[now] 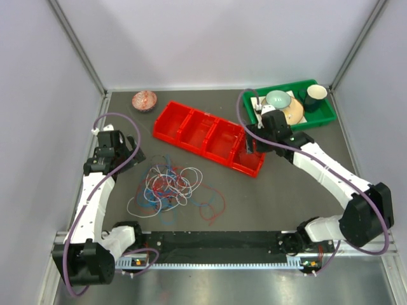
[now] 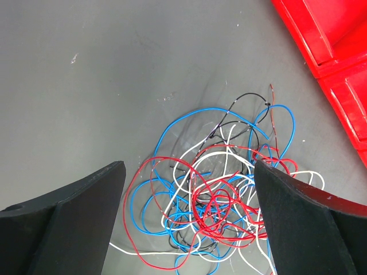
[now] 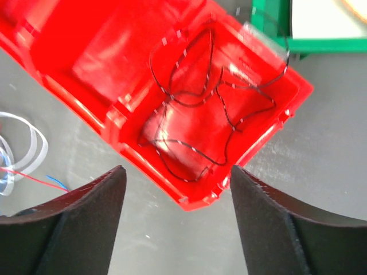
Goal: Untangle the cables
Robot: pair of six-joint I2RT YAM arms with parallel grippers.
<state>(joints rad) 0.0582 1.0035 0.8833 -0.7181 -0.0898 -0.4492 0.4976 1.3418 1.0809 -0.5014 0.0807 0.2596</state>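
Main bunch of cables lies loose on the desk, near side of the red tray and clear of it: red, blue, white and a few black strands looped over each other, with a red loop trailing off to the right. Left fingers are spread wide with nothing between them, hovering over the left edge of the tangle (wrist view looks straight down into the knot; a corner of the tray shows top right). Right fingers are also spread apart and empty, hanging above the tray's right end compartment. One black cable sits alone in that compartment, curled on its floor, with one loop rising past the far rim toward the green tray. The green tray holds bowls and a dark cup. A reddish bowl stands at the far left of the desk.
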